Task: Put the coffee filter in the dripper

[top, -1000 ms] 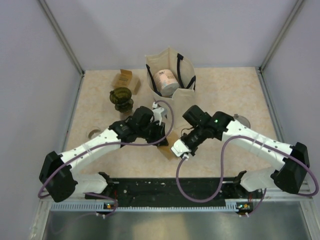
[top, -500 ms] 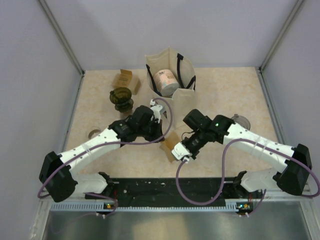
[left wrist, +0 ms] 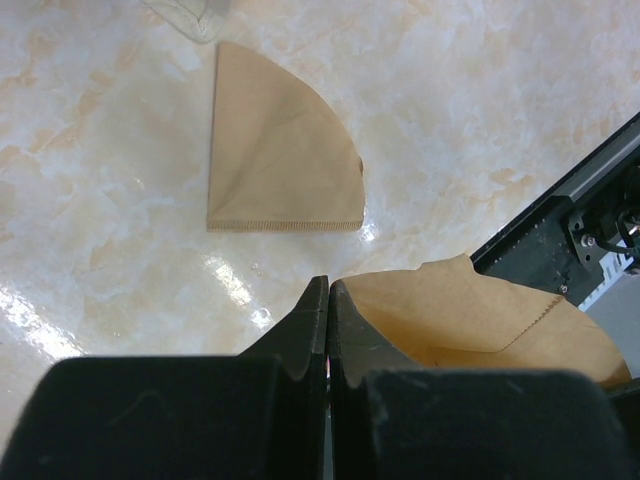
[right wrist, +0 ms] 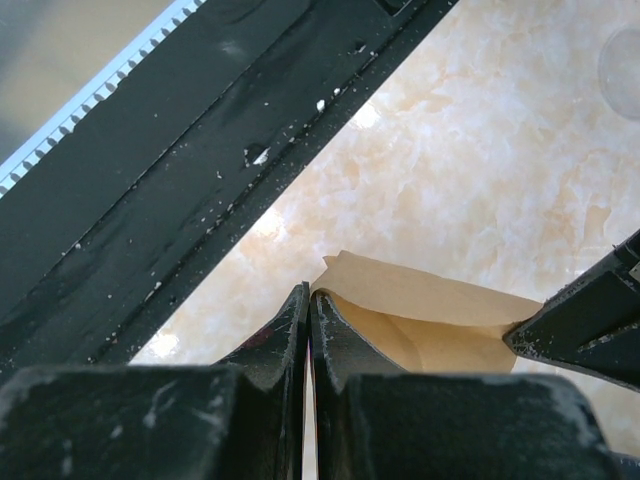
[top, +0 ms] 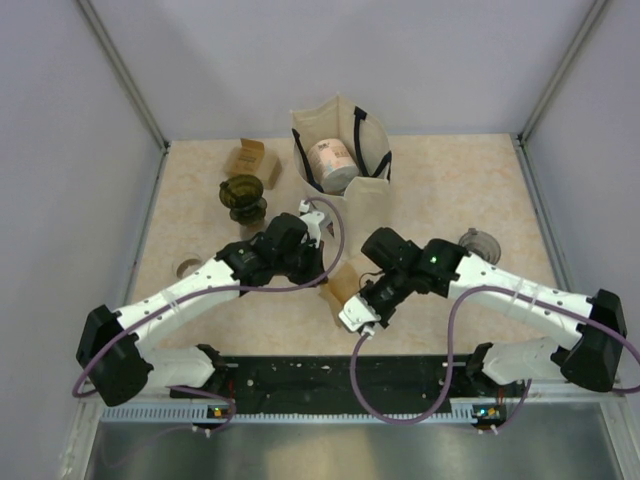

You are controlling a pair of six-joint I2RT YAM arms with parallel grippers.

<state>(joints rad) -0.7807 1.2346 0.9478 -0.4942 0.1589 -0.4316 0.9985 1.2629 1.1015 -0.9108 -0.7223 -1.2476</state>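
A brown paper coffee filter [top: 340,281] hangs between my two grippers just above the table, its mouth partly spread. My left gripper [top: 322,268] is shut on one edge of it; the left wrist view shows the jaws [left wrist: 328,292] closed with the filter [left wrist: 480,320] to their right. My right gripper [top: 358,293] is shut on the opposite edge [right wrist: 308,296], with the filter [right wrist: 430,310] opening beside it. A second filter [left wrist: 280,150] lies flat on the table. The dark green glass dripper [top: 243,196] stands upright at the back left, apart from both grippers.
A cream bag [top: 342,150] holding a pink-white roll stands at the back centre. A small brown box [top: 250,160] sits behind the dripper. Round discs lie at the left [top: 188,268] and right [top: 478,240]. The black base rail [right wrist: 200,150] runs along the near edge.
My right gripper has barely moved and is still shut on the filter, while my left gripper has closed on it. The left arm has barely moved.
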